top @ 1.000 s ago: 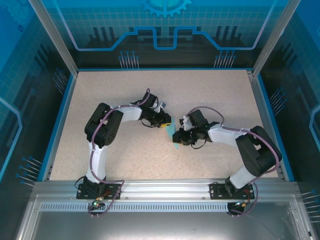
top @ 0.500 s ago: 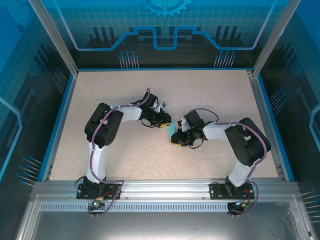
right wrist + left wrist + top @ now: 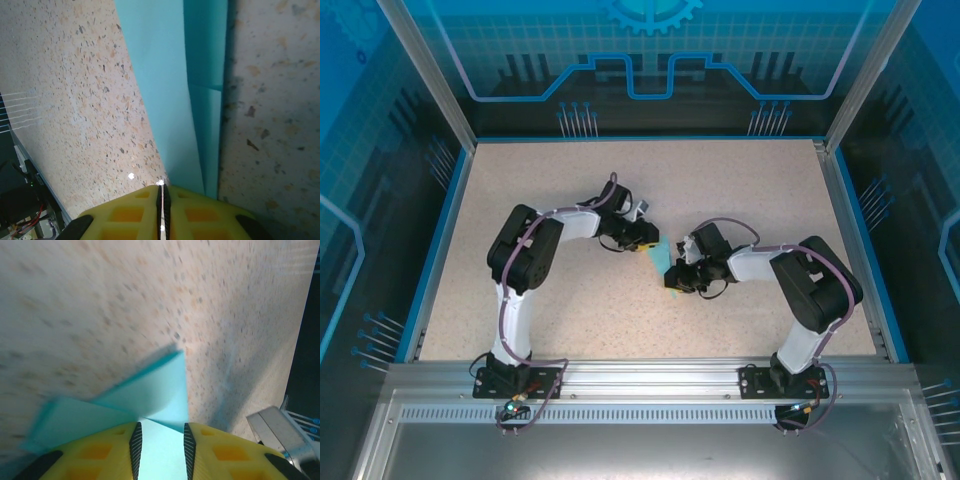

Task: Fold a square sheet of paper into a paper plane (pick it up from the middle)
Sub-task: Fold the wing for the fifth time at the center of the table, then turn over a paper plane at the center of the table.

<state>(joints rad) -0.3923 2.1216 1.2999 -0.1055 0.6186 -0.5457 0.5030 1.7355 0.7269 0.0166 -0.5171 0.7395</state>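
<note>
From my seat, the nearest thing is the ribbed aluminium rail [image 3: 650,378] carrying both arm bases. Past it lies the table [image 3: 740,180], a matt beige slab speckled with brown and grey grit.

Both arms bend inward and meet at mid-table. On the right wrist camera, the right claw [image 3: 161,189] has its yellow fingers pressed together into one thin seam. The near edge of the paper [image 3: 175,75] runs under the finger to the right of that seam, so I read it as not pinched there. The paper is smooth, light-cyan and folded. It shows as a long slanted panel with a narrower overlapped strip beside it, and it casts a dark shadow along one side.

On the left wrist camera, the left claw [image 3: 160,432] has its black-padded fingers spread, with cyan paper [image 3: 160,390] showing in the gap. Two flat angular flaps fan out beyond the tips, blurred at their edges.

From above, the paper [image 3: 665,262] is a small slanted sliver between the two claws, well clear of every border. Bare table stretches on all sides to the blue edging [image 3: 650,139] at the far end.
</note>
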